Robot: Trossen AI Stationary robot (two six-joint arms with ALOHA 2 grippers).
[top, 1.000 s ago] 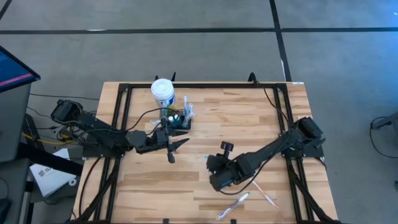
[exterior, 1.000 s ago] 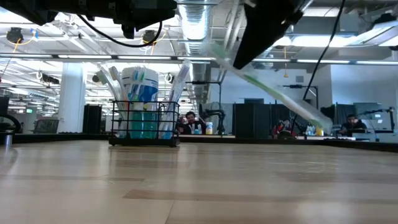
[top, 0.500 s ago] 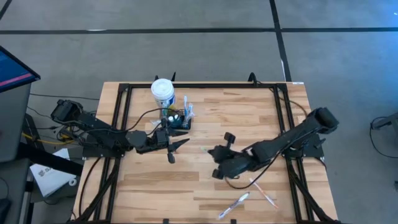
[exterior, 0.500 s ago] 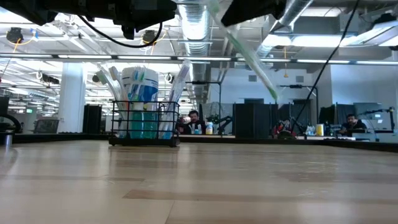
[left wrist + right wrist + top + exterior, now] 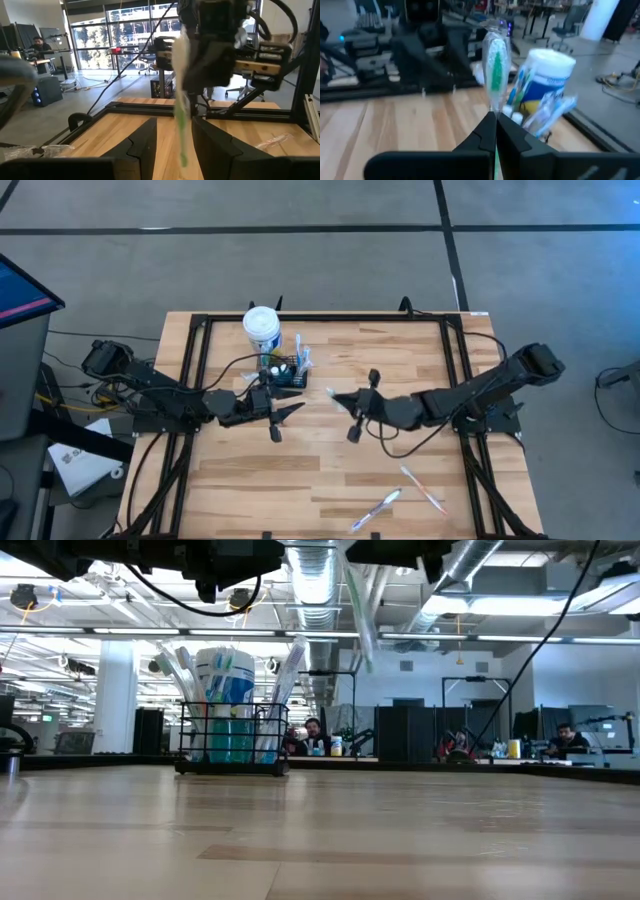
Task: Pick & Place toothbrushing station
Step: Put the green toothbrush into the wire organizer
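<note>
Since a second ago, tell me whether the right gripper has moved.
Yes. In the high view the right gripper, shut on a wrapped green toothbrush, has travelled up the table toward the black caddy, away from the wrapped toothbrushes near the front edge.

Bare wood lies between my right fingers (image 5: 343,402), pinched on a wrapped toothbrush (image 5: 495,70), and the toothbrushing station (image 5: 288,372), so that lane is free. My left fingers (image 5: 287,411) sit parted just beside the station's near side, crowding it. The white tub (image 5: 262,328) stands touching the station on its far side. Wrapped brushes (image 5: 300,352) already poke out of it. Two packets (image 5: 398,495) lie close together at the table's (image 5: 400,350) near edge.
</note>
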